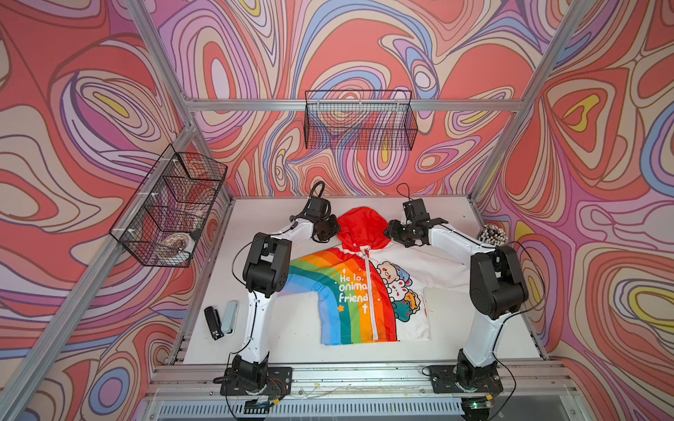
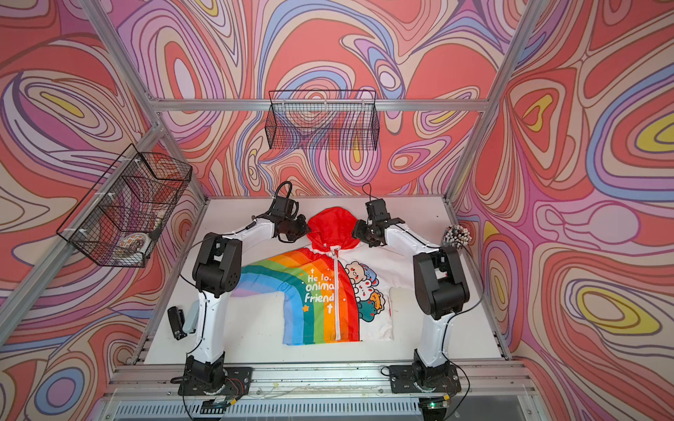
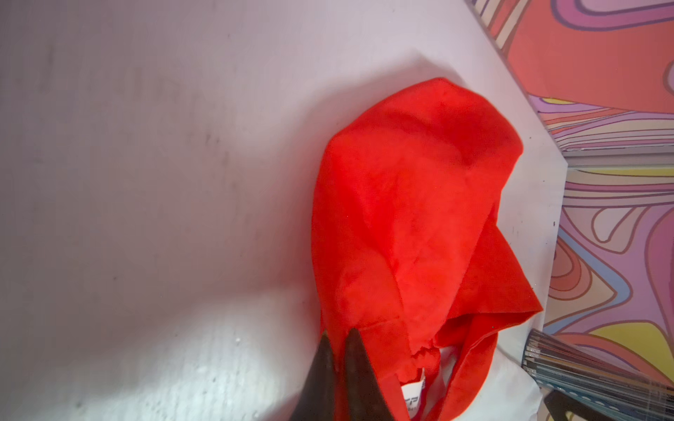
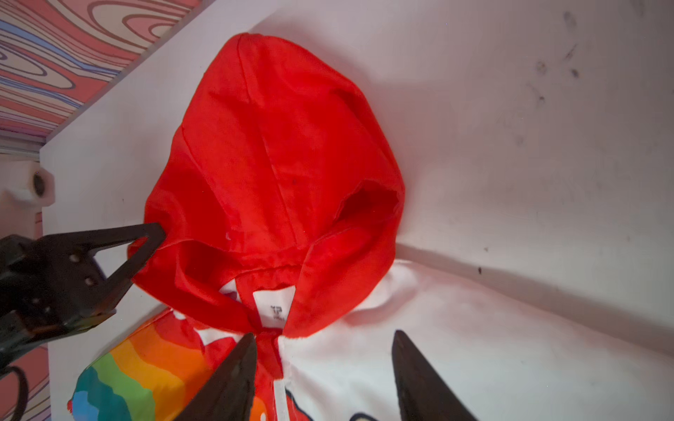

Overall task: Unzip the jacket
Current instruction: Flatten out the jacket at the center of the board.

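The jacket (image 1: 350, 295) lies flat on the white table in both top views, red hood (image 1: 359, 226) toward the back. Its white centre zipper (image 1: 370, 291) is closed along the front, between the rainbow half and the white half with cartoon animals. My left gripper (image 3: 339, 332) is shut on the hood's left edge, with red cloth pinched between its fingers (image 4: 147, 237). My right gripper (image 4: 324, 333) is open just above the collar. One of its fingertips is by the zipper top (image 4: 279, 393), the other over the white half.
A black stapler (image 1: 213, 322) and a pale blue one (image 1: 229, 317) lie at the table's left front. A cup of pens (image 1: 492, 235) stands at the right edge. Wire baskets hang on the back wall (image 1: 359, 120) and the left frame (image 1: 171, 207).
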`<control>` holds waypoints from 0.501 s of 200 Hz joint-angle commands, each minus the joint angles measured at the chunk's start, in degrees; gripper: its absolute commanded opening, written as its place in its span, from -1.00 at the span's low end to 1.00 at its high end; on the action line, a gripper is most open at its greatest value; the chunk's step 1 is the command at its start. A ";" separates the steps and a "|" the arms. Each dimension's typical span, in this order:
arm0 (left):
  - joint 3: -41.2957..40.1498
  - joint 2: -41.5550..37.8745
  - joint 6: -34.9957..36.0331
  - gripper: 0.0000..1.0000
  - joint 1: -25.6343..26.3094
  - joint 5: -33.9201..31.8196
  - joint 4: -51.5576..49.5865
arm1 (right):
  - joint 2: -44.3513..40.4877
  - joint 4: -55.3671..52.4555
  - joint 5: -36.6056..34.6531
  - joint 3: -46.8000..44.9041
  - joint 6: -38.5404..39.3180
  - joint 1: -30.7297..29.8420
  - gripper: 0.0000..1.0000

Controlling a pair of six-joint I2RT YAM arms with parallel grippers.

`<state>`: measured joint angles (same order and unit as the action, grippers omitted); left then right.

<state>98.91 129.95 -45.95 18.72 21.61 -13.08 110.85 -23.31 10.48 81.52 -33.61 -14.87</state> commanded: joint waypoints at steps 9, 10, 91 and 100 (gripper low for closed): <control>1.81 1.09 2.25 -0.98 -0.42 -0.64 -1.68 | 5.52 -1.65 -0.72 5.08 -3.26 1.78 0.25; 1.81 1.09 2.26 -0.98 -0.43 -0.62 -1.68 | 5.65 -1.65 -0.72 5.25 -3.37 1.87 0.26; 1.72 2.06 2.93 -1.00 -0.82 1.21 -1.62 | 17.31 -3.26 4.88 16.80 -6.69 4.50 0.15; 1.63 2.06 3.05 -1.00 -0.87 1.25 -1.65 | 18.06 -3.76 4.90 17.65 -6.70 4.50 0.13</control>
<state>99.66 130.54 -43.53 18.28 22.50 -13.93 126.63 -25.56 13.13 96.23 -39.48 -10.17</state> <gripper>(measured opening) 0.047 0.576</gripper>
